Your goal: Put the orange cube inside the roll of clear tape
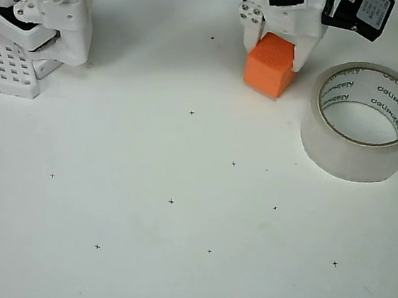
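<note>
The one camera hangs above the desk (173,260) and looks almost straight down, fairly close. The arm's base (38,15) sits at the picture's top left, the end effector (277,47) at the top edge, the tape (364,120) toward the right.

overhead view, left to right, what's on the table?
white perforated block → orange cube, held in the tool → roll of clear tape.
</note>
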Available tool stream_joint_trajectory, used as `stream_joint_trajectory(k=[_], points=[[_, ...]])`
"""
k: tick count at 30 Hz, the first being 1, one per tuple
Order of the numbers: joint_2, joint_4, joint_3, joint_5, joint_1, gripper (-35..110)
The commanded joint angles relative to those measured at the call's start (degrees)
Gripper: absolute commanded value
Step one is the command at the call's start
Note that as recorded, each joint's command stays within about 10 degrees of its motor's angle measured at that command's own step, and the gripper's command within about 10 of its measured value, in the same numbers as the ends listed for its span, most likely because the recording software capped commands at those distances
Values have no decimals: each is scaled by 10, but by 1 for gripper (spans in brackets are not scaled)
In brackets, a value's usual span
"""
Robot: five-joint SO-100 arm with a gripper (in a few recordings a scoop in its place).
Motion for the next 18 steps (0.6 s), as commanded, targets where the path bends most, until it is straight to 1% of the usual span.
stream_joint_trajectory(k=[1, 6, 12, 18], points=[[99, 42, -7, 9, -7, 13], [108, 93, -51, -3, -3, 13], [95, 101, -104, -39, 14, 13], [56, 134, -186, -76, 33, 13]])
